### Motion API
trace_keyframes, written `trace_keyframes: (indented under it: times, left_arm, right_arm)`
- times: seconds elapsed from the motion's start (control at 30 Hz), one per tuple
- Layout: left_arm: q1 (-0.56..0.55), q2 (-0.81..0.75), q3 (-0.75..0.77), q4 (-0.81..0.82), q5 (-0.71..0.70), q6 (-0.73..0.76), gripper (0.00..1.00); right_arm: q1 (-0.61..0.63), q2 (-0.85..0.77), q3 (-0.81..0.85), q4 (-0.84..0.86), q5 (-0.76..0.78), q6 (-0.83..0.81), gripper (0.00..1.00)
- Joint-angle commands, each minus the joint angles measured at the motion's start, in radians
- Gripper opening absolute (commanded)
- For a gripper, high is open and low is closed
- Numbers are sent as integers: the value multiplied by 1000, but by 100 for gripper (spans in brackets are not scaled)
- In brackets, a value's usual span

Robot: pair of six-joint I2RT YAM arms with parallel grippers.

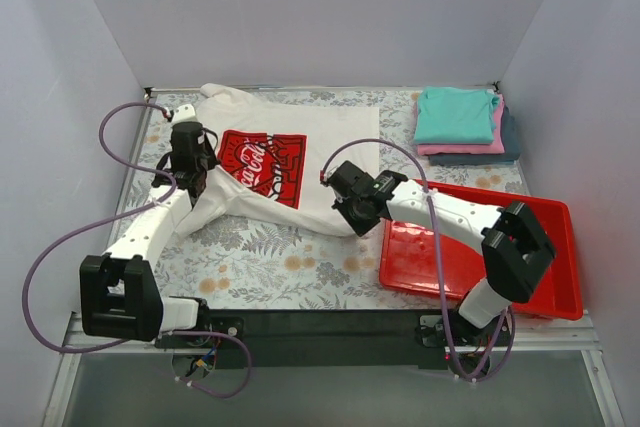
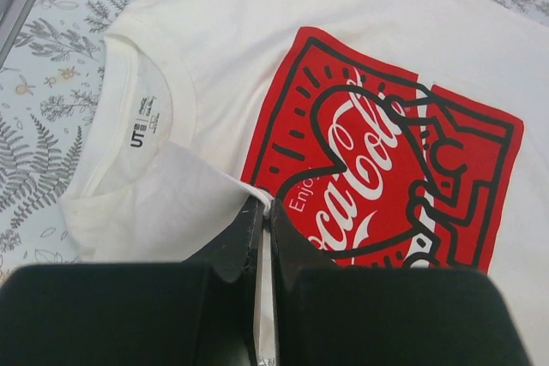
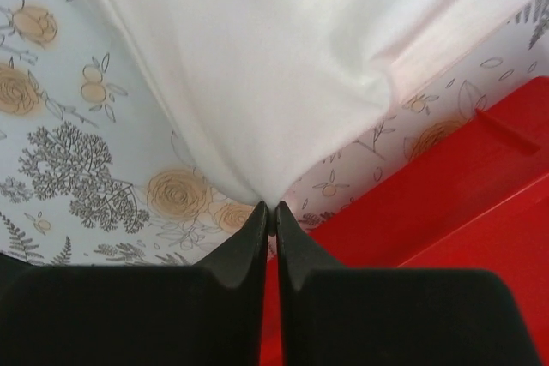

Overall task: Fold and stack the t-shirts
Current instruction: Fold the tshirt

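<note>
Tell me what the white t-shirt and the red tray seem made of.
The white t-shirt: soft matte knit cloth, probably cotton; it drapes and creases, with a ribbed collar. The red tray: rigid, smooth, seemingly plastic; molded raised rim, slight sheen.

floral table | white t-shirt | folded t-shirt stack | red tray

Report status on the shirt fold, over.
Left end effector shut on white t-shirt near collar. Right end effector shut on its edge beside red tray. Folded stack far right corner, nothing in the way.
</note>
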Motion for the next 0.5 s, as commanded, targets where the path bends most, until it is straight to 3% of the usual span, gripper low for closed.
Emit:
trace_keyframes:
  times: [0.0,0.47]
  left_arm:
    - [-2,33,71,94,49,121,0]
    - [-14,384,308,220,126,321,0]
  right_arm:
    - [-61,57,106,-10,4,-75,1]
    - [-302,423,497,-64,-251,-307,1]
